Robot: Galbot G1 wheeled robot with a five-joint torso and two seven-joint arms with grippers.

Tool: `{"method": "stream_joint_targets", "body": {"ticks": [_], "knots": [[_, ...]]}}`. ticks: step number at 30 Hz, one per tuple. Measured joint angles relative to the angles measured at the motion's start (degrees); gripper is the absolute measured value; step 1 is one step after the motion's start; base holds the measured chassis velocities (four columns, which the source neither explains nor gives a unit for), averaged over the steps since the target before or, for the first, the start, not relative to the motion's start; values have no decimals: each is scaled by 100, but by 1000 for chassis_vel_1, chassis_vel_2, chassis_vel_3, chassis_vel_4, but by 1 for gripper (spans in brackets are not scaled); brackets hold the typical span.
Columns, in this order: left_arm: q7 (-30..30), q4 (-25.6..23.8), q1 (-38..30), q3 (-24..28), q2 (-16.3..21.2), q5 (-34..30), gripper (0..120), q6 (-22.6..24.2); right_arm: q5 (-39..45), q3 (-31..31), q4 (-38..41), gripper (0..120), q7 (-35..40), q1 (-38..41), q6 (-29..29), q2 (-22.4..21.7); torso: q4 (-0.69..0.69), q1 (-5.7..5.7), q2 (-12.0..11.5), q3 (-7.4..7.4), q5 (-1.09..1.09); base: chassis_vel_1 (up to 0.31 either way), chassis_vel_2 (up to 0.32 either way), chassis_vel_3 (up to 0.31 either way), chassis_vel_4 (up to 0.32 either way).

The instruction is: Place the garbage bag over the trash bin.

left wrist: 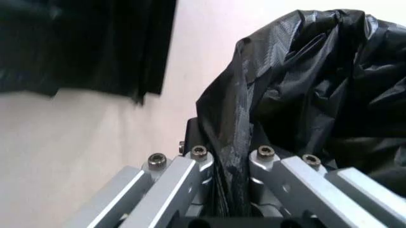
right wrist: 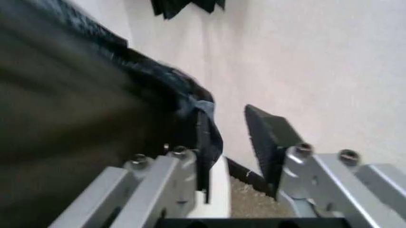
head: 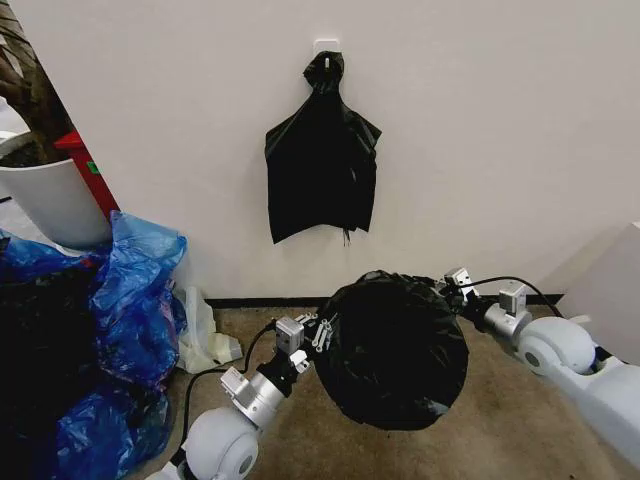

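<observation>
The garbage bag [head: 395,350] is seen already draped over the trash bin [right wrist: 212,187] on the floor. Its edge is clamped in the left hand [head: 315,335]; the right hand [right wrist: 235,147] is held apart at the opposite edge. Pulling down evenly is probably needed next.

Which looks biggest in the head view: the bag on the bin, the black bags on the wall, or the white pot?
1. Garbage bag, looks biggest, but it is nearest the camera.
2. Hanging black bags.
3. White pot, cut off by the picture's edge, so its rank is unsure.
</observation>
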Motion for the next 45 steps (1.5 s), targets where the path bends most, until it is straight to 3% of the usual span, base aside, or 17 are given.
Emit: {"method": "stream_joint_targets", "body": {"ticks": [2,8,10,13,15,16,18,21,28,37,42,45], "knots": [[-4,76,-12,-15,-9,-34,4,-3,61,44,61,28,27,-42,0,-43,0,0,0,0,0,0,0,0,0],[128,655,-90,-122,-69,-499,4,32,508,373,283,53,48,-338,203,-273,0,0,0,0,3,0,0,0,0],[107,701,-101,-124,-81,-573,4,64,576,450,332,55,51,-374,204,-294,0,0,0,0,2,0,0,0,0],[-229,819,-159,-126,-160,-1024,4,258,870,819,584,72,264,-555,137,-279,1,0,0,0,1,0,0,0,0],[-348,819,-175,-126,-173,-1163,4,316,1018,974,697,75,413,-617,82,-245,1,0,0,0,2,0,0,0,0],[-622,792,-181,-144,-207,-1444,4,406,1420,1239,1016,84,891,-744,-73,-126,-2,0,0,0,-5,0,0,0,0],[-692,772,-165,-153,-219,-1506,4,417,1595,1272,1127,87,1046,-770,-105,-72,-2,0,0,0,-4,0,0,0,0],[-1225,571,33,-199,-326,-1893,4,470,2597,1250,1645,98,1679,-899,-334,297,3,0,0,-1,0,0,0,0,0],[-2442,346,-103,-201,-448,-2678,4,700,3256,1517,2074,100,1885,-1805,-438,645,-1,0,0,-1,2,0,0,0,0],[-2839,323,-243,-271,-477,-3455,4,876,4646,1954,2545,100,2267,-2327,-600,1040,1,0,0,0,1,0,0,0,0],[-2993,285,-289,-317,-461,-3874,4,902,5778,2305,2521,100,1788,-2747,-1060,1241,1,0,0,0,0,0,0,0,0],[-3100,268,-345,-350,-461,-4145,4,925,5741,2418,2398,100,1212,-3124,-1159,1275,-1,0,0,0,1,0,0,0,0]]}}
